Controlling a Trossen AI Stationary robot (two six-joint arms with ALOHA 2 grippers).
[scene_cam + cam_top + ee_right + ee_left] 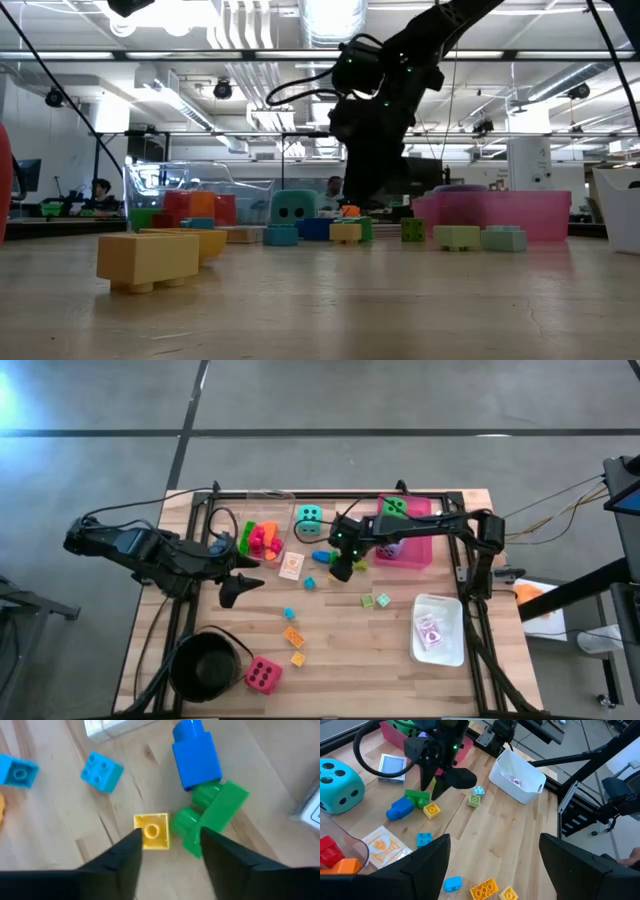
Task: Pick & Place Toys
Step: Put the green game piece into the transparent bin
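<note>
Right gripper is nose-down over the block cluster mid-desk, jaws apart and straddling a small yellow block; nothing clamped, looks lined up for a top-down pinch on it. A green block touches the yellow one on one side and a blue block butts against the green, so I reckon the far jaw has little room and could nudge the green piece. Left gripper waits over the desk's left half, jaws wide apart, empty. Blocks are hard glossy plastic with round studs, flat-sided, easy for parallel jaws. A light-blue block sits apart from the cluster. Dice are soft, rounded cubes with black dots: the teal die sits on the desk at the back, the green die already rests in the pink tray, the pink-red die sits just beside the round black pot at the front. A boxed card deck lies flat on the wood desk, thick enough to pinch by its sides. The white tray at the right holds what looks like a card.
</note>
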